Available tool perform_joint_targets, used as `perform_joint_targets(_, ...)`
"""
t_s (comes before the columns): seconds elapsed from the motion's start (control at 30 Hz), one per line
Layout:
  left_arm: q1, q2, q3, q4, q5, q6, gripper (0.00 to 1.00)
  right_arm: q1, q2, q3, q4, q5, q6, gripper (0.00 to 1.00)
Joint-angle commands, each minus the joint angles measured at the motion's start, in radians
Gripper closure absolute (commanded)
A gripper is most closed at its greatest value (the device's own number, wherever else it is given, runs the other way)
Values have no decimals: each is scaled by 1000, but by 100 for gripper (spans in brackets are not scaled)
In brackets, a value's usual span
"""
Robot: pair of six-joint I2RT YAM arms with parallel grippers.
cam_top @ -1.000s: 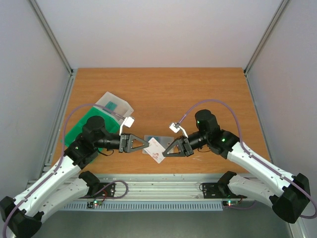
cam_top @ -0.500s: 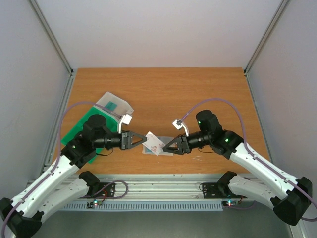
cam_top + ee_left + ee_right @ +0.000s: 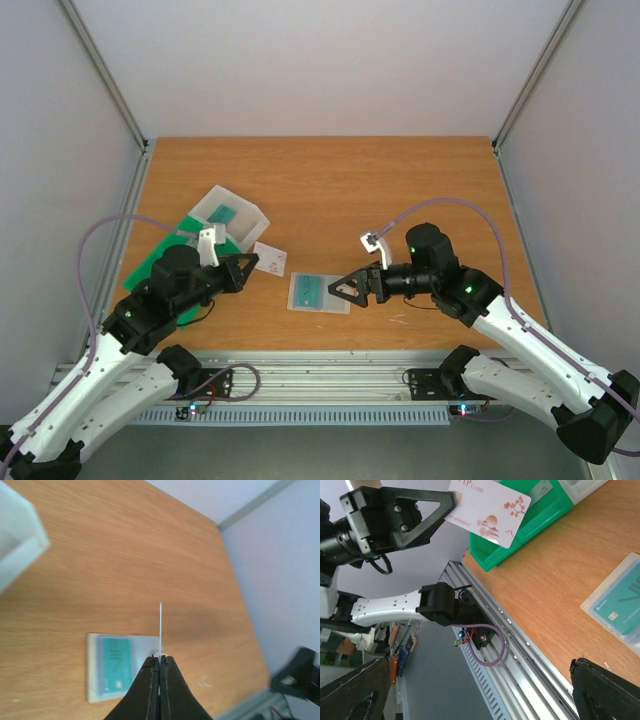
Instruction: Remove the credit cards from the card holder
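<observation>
The card holder (image 3: 328,300) lies flat on the table, a pale clear sleeve with a teal credit card (image 3: 308,291) inside it. My left gripper (image 3: 252,264) is shut on a white credit card (image 3: 270,258) printed with red blossoms, held in the air left of the holder. In the left wrist view that card (image 3: 160,625) shows edge-on above the holder (image 3: 142,647). My right gripper (image 3: 338,288) stands open just right of the holder, with nothing between its fingers. The right wrist view shows the white card (image 3: 490,510) and the holder (image 3: 620,605).
A green compartmented tray (image 3: 160,262) sits at the left under my left arm, with a clear plastic box (image 3: 228,215) on its far end. The metal rail (image 3: 520,645) runs along the table's near edge.
My left gripper has drawn the white card away from the holder, to the left. My right gripper has opened and let go of the white card.
</observation>
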Motion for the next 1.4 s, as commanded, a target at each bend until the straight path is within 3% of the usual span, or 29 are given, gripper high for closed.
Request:
perform_joint_targets(0.0, 5, 6, -12, -40, -313, -37, 100, 5, -22, -3, 21, 35, 27, 2)
perform_joint_targets(0.23, 34, 33, -25, -30, -575, -63, 100, 5, -39, -14, 23, 24, 42, 1)
perform_joint_targets(0.4, 96, 66, -19, -40, -671, -81, 100, 5, -61, -24, 15, 19, 40, 1)
perform_joint_targets(0.77, 272, 238, 13, -37, -648, -112, 100, 5, -104, -19, 0, 11, 44, 2)
perform_joint_targets(1.07, 398, 350, -36, 98, -629, -283, 100, 4, -103, -27, -11, 17, 25, 2)
perform_joint_targets(1.37, 466, 494, -52, 255, -589, -265, 99, 5, -118, -13, -73, 52, -21, 1)
